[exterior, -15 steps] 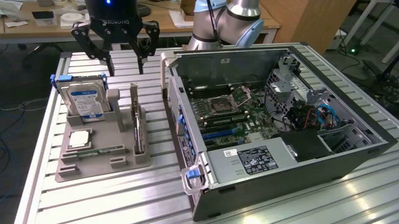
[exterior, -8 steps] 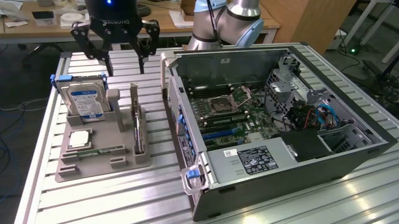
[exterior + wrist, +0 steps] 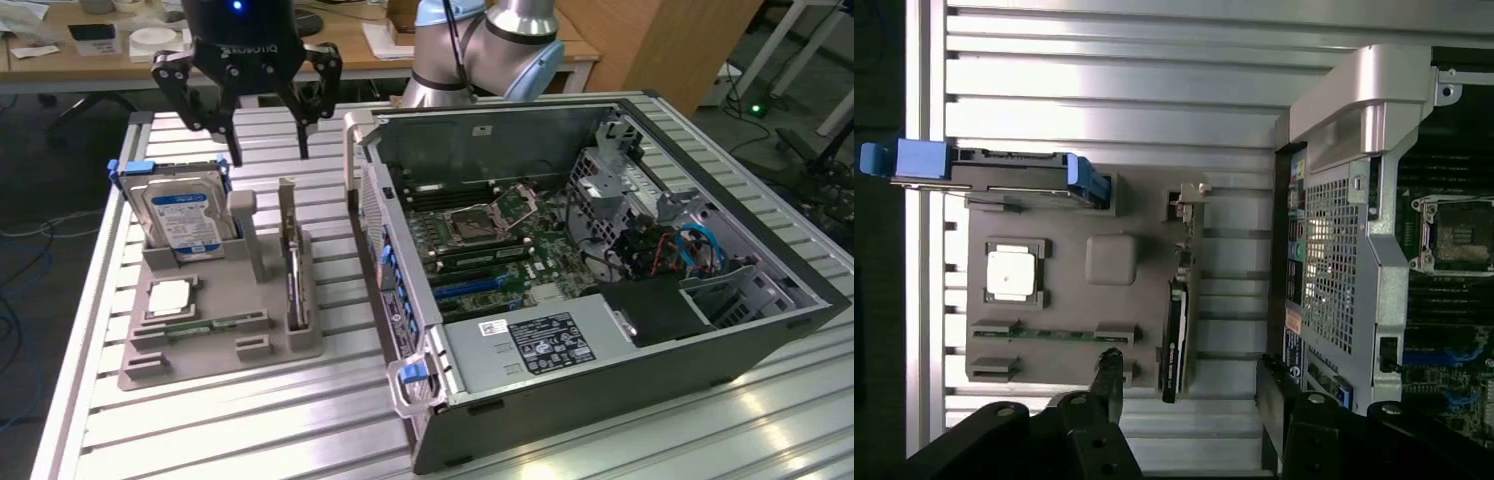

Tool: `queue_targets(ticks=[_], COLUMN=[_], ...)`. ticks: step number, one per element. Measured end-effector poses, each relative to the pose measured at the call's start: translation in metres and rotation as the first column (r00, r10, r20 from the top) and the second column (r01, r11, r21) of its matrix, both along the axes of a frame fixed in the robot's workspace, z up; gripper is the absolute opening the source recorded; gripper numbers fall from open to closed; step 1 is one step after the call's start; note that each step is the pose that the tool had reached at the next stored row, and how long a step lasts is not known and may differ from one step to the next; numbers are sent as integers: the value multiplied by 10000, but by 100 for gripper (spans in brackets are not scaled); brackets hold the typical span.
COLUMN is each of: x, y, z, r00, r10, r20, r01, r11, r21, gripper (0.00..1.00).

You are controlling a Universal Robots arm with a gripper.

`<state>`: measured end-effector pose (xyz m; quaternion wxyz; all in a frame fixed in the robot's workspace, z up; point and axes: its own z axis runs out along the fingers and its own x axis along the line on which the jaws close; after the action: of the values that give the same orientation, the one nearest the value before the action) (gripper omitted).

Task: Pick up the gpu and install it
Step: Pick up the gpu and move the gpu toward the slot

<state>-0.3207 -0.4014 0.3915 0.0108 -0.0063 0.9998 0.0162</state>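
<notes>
- The gpu (image 3: pixel 295 285) is a thin, flat, dark circuit card, and I see it in the left half of the exterior view, a little below mid-height.
- It stands upright on its long edge, seated in a slot along the exterior view's right side of the grey holder (image 3: pixel 214 300), which rests on the table (image 3: pixel 200 430).
- Its pale metal end bracket rises at the end toward the top of that frame; the dark board runs from there toward the bottom.
- From my wrist view, the gpu (image 3: pixel 1175 340) shows edge-on as a narrow dark strip in the holder (image 3: pixel 1144 230), with the silvery bracket at one end.
</notes>
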Motion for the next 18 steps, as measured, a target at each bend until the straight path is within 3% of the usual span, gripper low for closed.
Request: queue_targets(ticks=[2, 18], x=[-1, -1], y=[-2, -7], z=[-15, -157], r00=[10000, 9993], r10=[39, -377], r20=[-13, -37], r01=[-39, 377], r11=[10000, 9992], r21=[-87, -103], gripper=[65, 65])
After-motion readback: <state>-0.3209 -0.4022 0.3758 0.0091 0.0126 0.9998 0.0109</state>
